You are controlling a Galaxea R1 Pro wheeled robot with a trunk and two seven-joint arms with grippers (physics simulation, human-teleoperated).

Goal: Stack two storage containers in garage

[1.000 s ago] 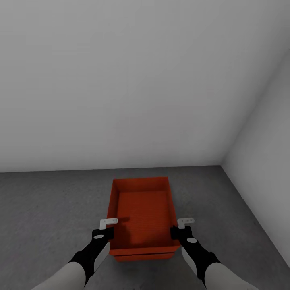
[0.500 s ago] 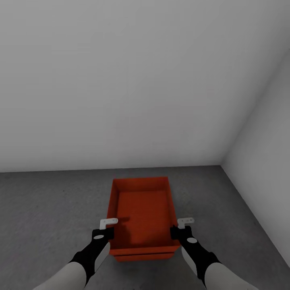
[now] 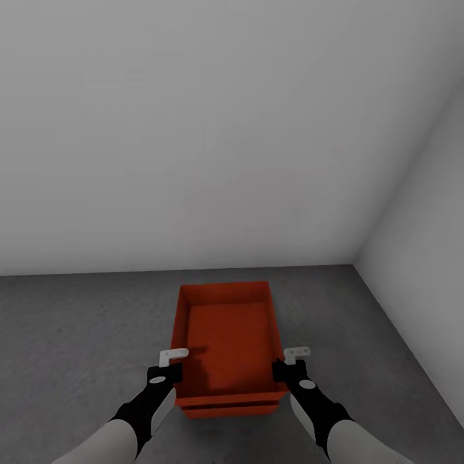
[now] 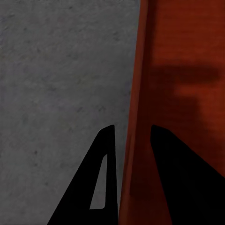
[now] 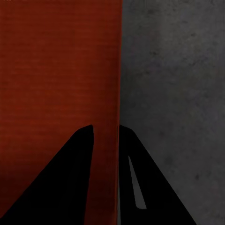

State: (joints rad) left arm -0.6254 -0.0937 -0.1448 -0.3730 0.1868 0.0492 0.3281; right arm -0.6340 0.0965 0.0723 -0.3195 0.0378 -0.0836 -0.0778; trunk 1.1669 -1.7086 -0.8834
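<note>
Where the grey-white walls meet in a corner, two red-orange containers sit stacked on the concrete floor, the upper container nested over the lower container. Left gripper fingers straddle the upper bin's left wall; right gripper fingers straddle its right wall. Whether either pair is clamped cannot be told.

we see soft, even, dim light with no glare; beside the storage container the floor lies faintly shaded, a gripper shadow darkens its base, and both wrist views are slightly blurred.
</note>
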